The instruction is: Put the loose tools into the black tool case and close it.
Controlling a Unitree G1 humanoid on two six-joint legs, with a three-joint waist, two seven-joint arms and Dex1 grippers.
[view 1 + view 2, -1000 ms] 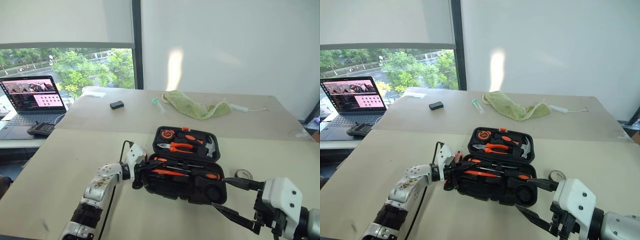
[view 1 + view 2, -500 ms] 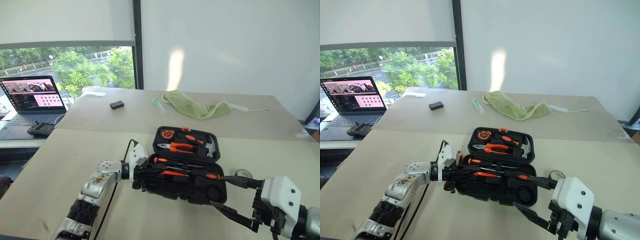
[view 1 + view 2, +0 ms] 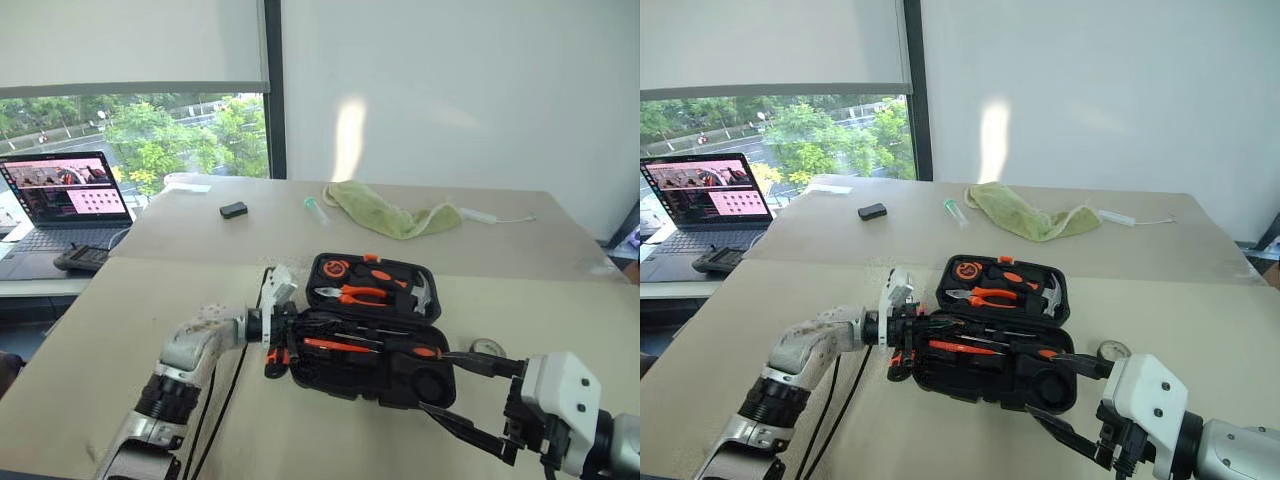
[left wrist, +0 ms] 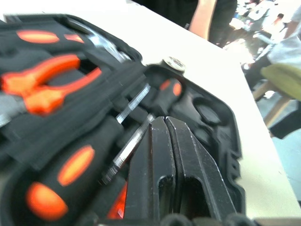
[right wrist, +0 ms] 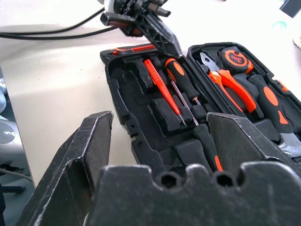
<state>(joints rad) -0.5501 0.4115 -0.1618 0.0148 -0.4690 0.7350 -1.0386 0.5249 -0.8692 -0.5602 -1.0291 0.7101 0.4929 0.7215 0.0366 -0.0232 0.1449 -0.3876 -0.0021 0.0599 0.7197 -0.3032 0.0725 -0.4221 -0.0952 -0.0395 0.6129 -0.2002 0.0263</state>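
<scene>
The black plastic clamshell tool case (image 3: 372, 330) lies open at the middle of the beige table (image 3: 120, 330), its lid half at 12 o'clock and its tray half toward the robot. The left gripper (image 3: 300, 330) reaches in from 9 o'clock over the tray's left end, its two black fingers pressed together with nothing between them. The right gripper (image 3: 455, 395) hangs at 4 o'clock of the case, just off its near right corner, fingers spread wide and holding nothing.

The head views show a small light tape roll (image 3: 488, 349) on the table at 3 o'clock of the case, beside the upper right finger. The right wrist view shows the tray: a slim orange tester screwdriver (image 5: 162, 87) and an orange-and-black-handled screwdriver (image 5: 183, 87) lie side by side in their slots, with an orange-black utility knife (image 5: 134, 48) along the far edge under the left gripper. The left wrist view shows the closed fingers (image 4: 155, 174) above the screwdriver shafts; whether they touch is unclear.
</scene>
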